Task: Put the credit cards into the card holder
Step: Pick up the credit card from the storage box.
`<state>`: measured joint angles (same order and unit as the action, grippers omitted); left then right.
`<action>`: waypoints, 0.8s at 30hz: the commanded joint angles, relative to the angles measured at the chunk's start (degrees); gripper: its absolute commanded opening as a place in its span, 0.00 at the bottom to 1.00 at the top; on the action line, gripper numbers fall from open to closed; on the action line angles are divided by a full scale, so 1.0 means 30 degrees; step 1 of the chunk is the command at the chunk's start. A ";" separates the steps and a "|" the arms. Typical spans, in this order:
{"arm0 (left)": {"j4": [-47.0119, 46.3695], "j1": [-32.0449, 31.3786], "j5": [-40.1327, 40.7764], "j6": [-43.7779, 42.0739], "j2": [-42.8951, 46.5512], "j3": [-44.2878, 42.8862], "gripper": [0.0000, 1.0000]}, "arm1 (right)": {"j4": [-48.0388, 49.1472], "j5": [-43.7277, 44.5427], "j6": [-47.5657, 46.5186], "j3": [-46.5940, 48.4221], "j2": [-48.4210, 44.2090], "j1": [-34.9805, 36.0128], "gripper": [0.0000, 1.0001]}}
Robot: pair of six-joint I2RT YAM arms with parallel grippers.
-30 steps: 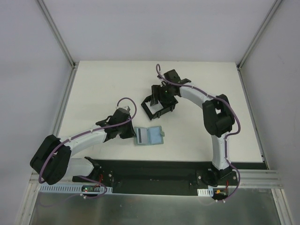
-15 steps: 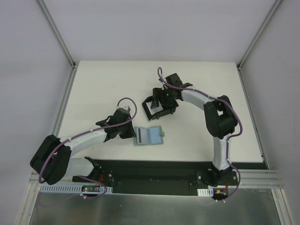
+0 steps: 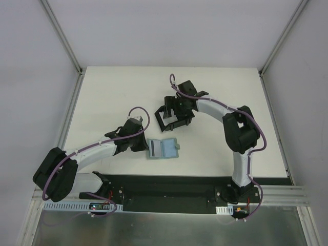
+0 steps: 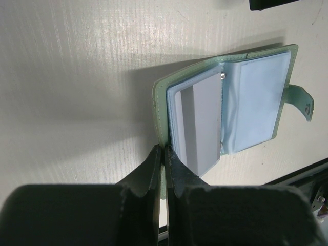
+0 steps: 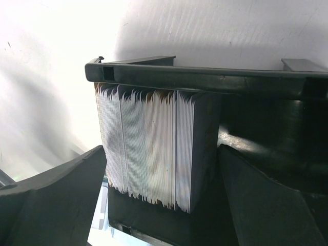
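The black card holder stands mid-table, and my right gripper hangs over it. In the right wrist view a thick stack of whitish cards stands on edge inside the card holder. My right gripper is open, one finger on each side of the stack. The grey-green case lies open in front. It holds a whitish-grey card and a light blue leaf. My left gripper is shut on the case's near-left edge.
White table with metal frame posts at the back corners. A black rail runs along the near edge, just in front of the case. The case's snap tab points right.
The right wrist has shifted slightly left over the card holder and its fingers have spread a little wider. The left arm and the case have not moved.
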<state>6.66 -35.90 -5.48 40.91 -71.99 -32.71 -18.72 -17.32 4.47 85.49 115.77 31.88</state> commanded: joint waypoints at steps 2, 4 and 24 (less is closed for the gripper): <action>0.0301 0.0189 0.0037 -0.0539 0.0527 -0.0172 0.00 | -0.0117 0.0590 0.0181 0.0827 -0.1294 0.0038 0.94; 0.0330 0.0218 0.0271 -0.0598 0.0791 -0.0084 0.00 | -0.0642 0.0675 0.0180 0.1265 -0.1060 0.0125 0.94; 0.0330 0.1331 0.0185 -0.1096 0.1818 0.0883 0.00 | -0.1933 0.1174 -0.0377 0.2674 -0.0005 0.0653 0.96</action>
<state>6.74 -32.75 -5.39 39.35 -68.03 -30.74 -22.81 -15.16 3.73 91.42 115.46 33.69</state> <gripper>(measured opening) 0.007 0.960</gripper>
